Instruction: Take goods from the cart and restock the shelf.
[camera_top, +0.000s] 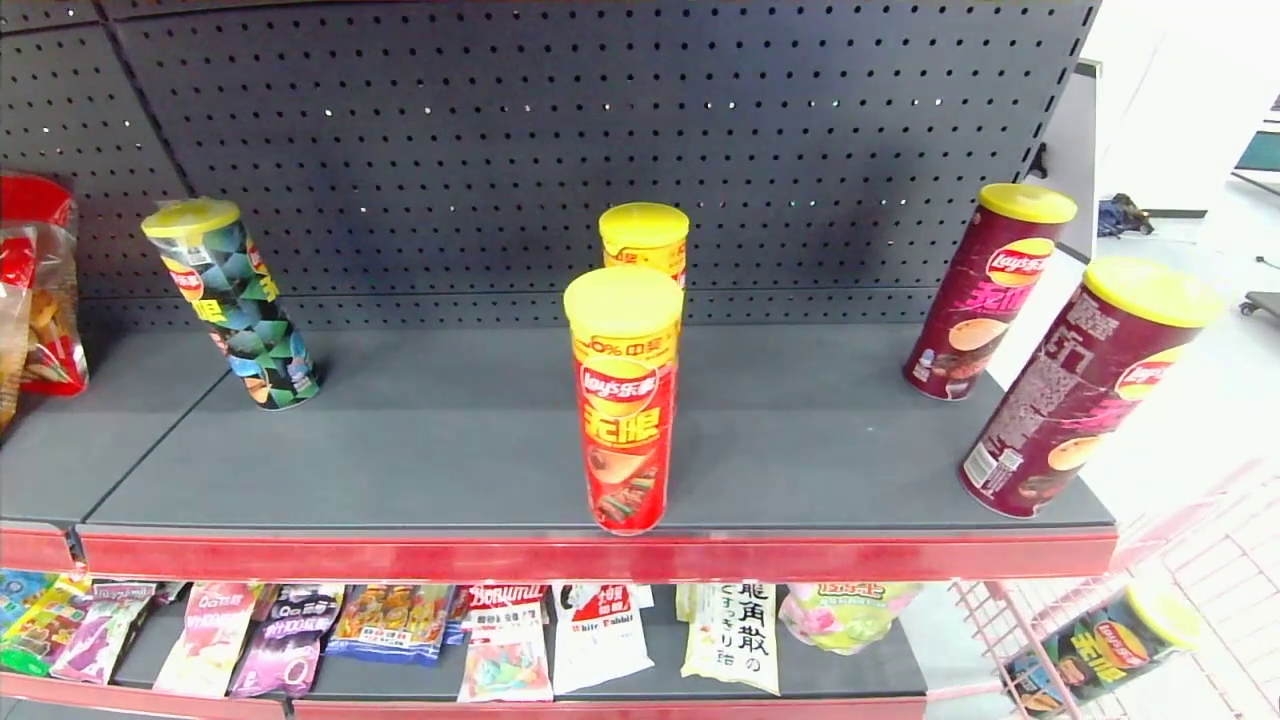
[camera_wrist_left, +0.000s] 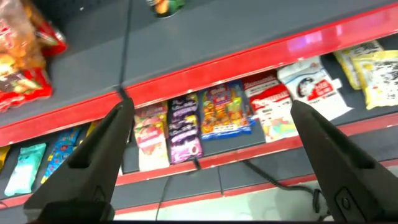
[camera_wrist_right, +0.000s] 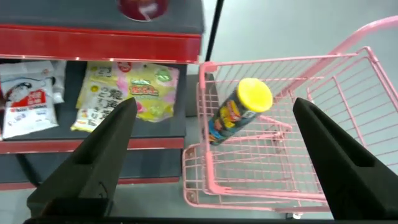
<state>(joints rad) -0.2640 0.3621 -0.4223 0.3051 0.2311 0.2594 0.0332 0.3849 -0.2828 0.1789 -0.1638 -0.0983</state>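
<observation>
Head view: the upper shelf (camera_top: 400, 450) is carrying five standing crisp cans. A multicoloured can (camera_top: 232, 300) is standing at left rear and a red can (camera_top: 624, 400) at the front lip, mid-shelf. A second red can (camera_top: 644, 240) is standing directly behind it, mostly hidden, with only the lid and top band showing. A maroon can (camera_top: 985, 295) is standing at right rear and a nearer maroon can (camera_top: 1085, 390) at the front right corner. Snack bags (camera_top: 35, 290) are being cut off by the frame's left edge. The tops of the lower-shelf packets (camera_top: 500, 640) are being hidden under the shelf's red lip. The pink cart (camera_top: 1000, 620) is showing at lower right, partly cut off, with a dark can (camera_top: 1110, 645) lying inside; its print is hard to make out.

Left wrist view: the left gripper (camera_wrist_left: 211, 106) is hovering in front of the lower-shelf packets (camera_wrist_left: 186, 124), fingers standing wide apart and gripping nothing. A can base (camera_wrist_left: 166, 6) is being cut off at the frame edge.

Right wrist view: the right gripper (camera_wrist_right: 214, 102) is hovering above the pink cart (camera_wrist_right: 348, 56), fingers wide apart and gripping nothing. The dark can (camera_wrist_right: 239, 112), yellow-lidded, is lying tilted in the basket, apart from both fingers.
</observation>
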